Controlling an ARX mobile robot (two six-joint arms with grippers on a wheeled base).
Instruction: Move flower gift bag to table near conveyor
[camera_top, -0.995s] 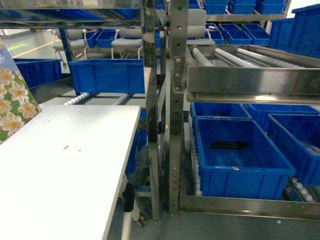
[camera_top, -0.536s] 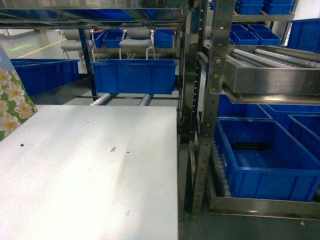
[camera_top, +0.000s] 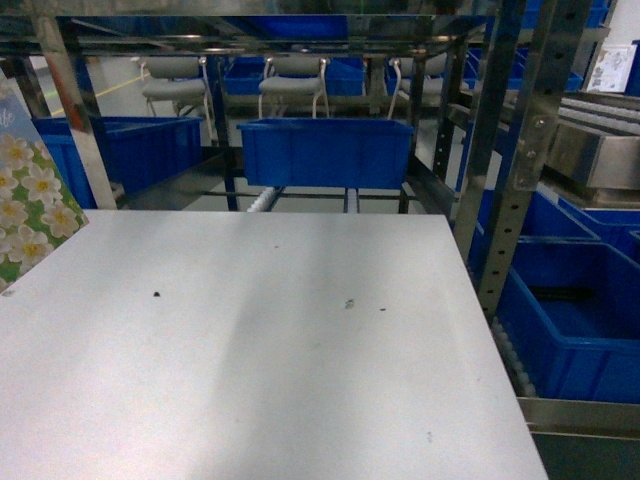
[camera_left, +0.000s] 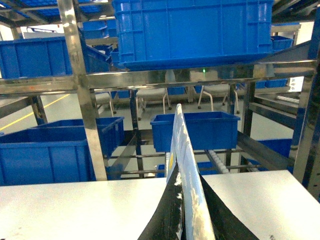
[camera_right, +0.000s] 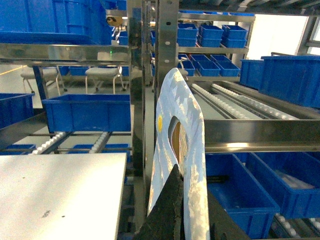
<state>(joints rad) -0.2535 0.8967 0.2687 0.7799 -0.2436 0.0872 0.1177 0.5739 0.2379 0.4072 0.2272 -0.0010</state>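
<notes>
The flower gift bag, green with white blossoms, shows only at the left edge of the head view, above the table. In the left wrist view my left gripper is shut on the bag's thin glossy blue-white edge, over the table. My right gripper is shut on one wall of a glossy blue-white bag with a handle cut-out, right of the table. I cannot tell whether it is the same bag. The conveyor stands behind and to the right. Neither gripper shows in the head view.
Blue bins sit in the racking: one behind the table, one low on the right, one overhead. Sloped roller tracks run at the right. Grey chairs stand far back. Steel posts rise beside the table's right edge.
The head view has swung so the table now fills most of it and the steel racking has slid to the right. The flower gift bag stays at the left edge.
</notes>
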